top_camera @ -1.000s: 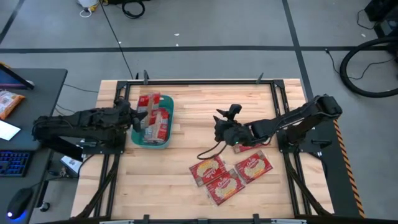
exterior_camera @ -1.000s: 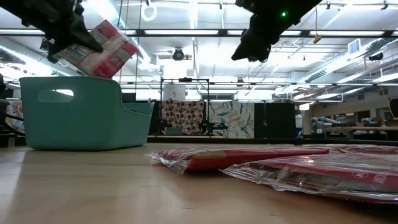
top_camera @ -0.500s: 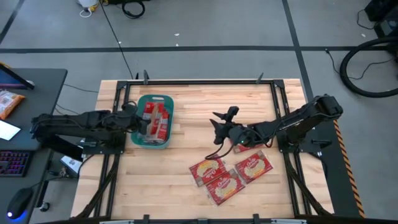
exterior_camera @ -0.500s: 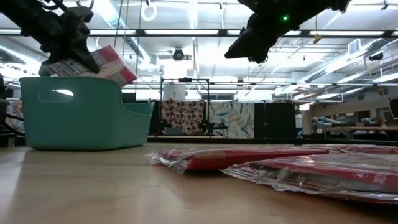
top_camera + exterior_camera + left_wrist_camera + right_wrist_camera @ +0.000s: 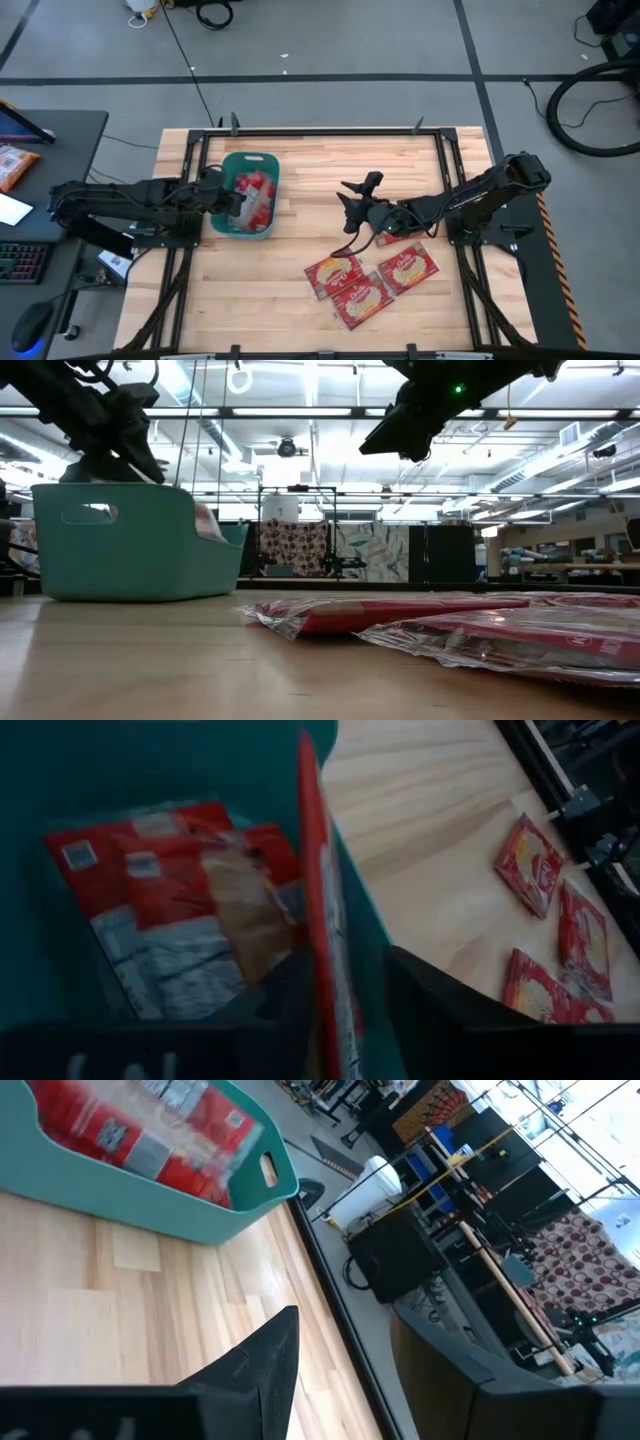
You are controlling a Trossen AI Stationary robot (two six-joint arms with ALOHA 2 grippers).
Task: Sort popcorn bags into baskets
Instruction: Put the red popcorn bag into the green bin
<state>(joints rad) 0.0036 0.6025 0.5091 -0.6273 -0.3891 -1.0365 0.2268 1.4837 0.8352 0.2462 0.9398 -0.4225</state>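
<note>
The teal basket (image 5: 232, 160) stands on the table's left part with several popcorn bags (image 5: 170, 890) lying flat in it. My left gripper (image 5: 235, 200) reaches down into its left side, open. One popcorn bag (image 5: 318, 900) stands on edge between its fingers. My right gripper (image 5: 358, 190) hovers open above bare wood at mid-table, touching nothing. Three more bags (image 5: 362, 285) lie flat near the table's near right. Another bag (image 5: 400, 238) lies partly under the right arm. My left gripper (image 5: 350, 990) comes from above with the upright bag's top edge (image 5: 325, 1010) between its open fingers. One finger (image 5: 285, 985) lies right beside the bag's face, and a gap shows toward the other finger (image 5: 430, 1000). Whether either finger touches the bag, I cannot tell.
A side desk at the left carries an orange snack packet (image 5: 15, 165), a keyboard and a mouse. Black frame rails (image 5: 330, 130) run along the table's edges. Bare wood (image 5: 310, 165) lies between the basket and the right gripper.
My left gripper has gone down into the basket and a little toward the table's near edge, carrying the bag. The bag, then tilted above the rim, now stands low inside the basket. My right gripper shifted slightly toward the far left, then kept still.
</note>
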